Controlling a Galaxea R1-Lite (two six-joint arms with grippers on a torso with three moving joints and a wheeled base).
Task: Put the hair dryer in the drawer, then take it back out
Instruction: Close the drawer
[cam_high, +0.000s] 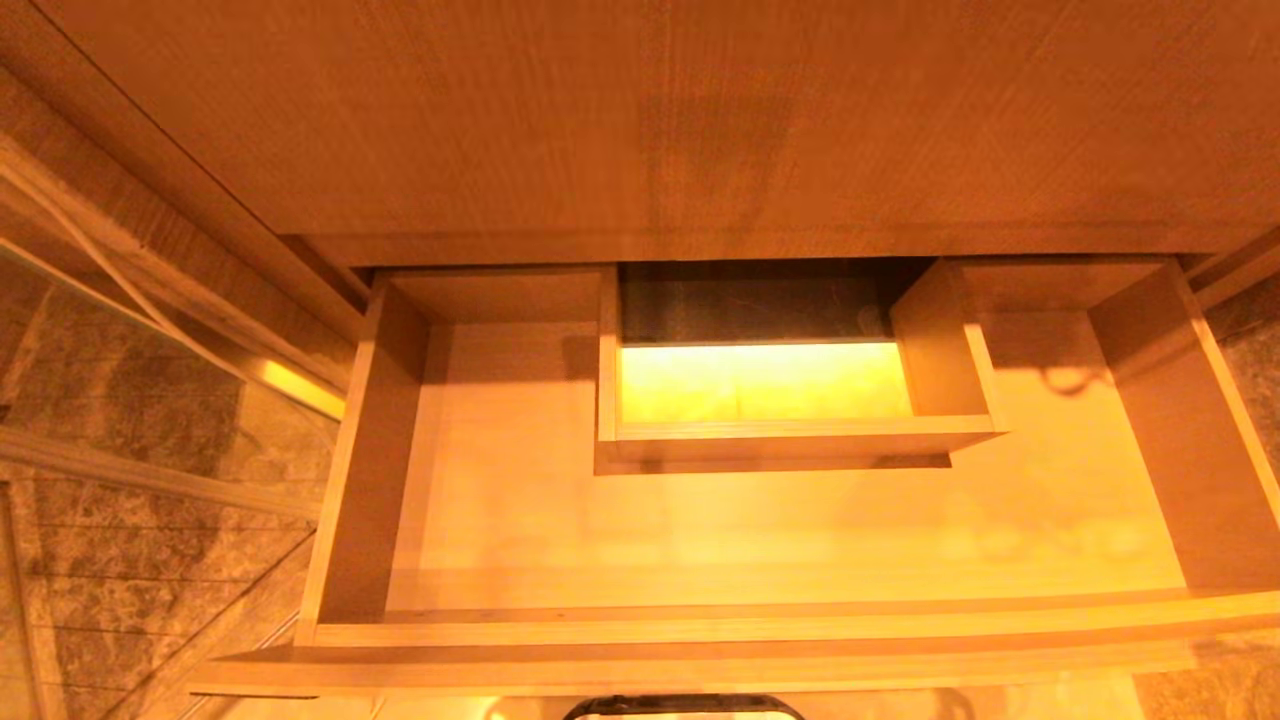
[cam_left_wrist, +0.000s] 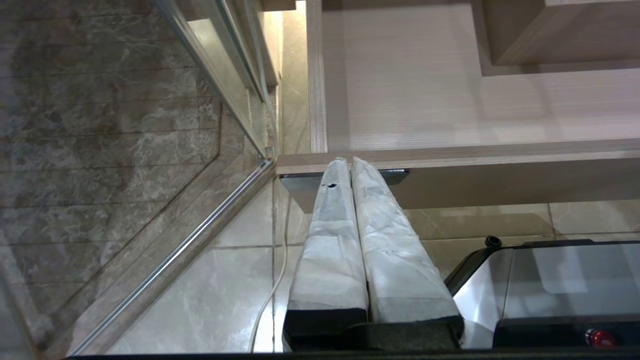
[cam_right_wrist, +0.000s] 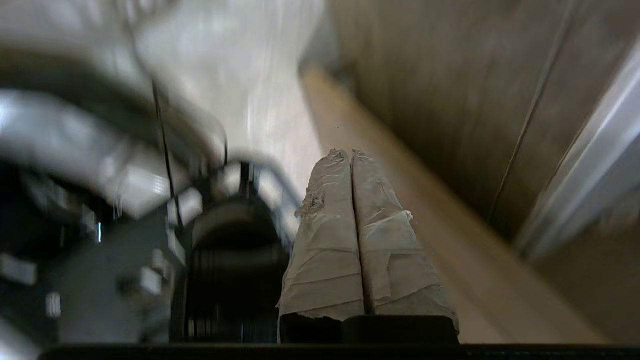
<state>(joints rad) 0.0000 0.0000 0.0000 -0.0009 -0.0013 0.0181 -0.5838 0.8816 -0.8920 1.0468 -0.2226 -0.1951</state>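
Drawer pulled open below wooden countertop; boxed cut-out inside.

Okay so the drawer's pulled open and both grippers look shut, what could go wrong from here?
1. The drawer stands fully open and no hair dryer shows in any view, so the robot may have to search for it.
2. The right gripper, shut and empty, sits close beside a wooden edge and could bump it.
3. The left gripper, shut, points at the drawer's front edge and could catch on it.

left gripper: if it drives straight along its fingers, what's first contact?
Probably the drawer front: the shut left gripper has its tips level with the front panel's top edge, near its left corner. Depth is unclear; it might pass just beneath.
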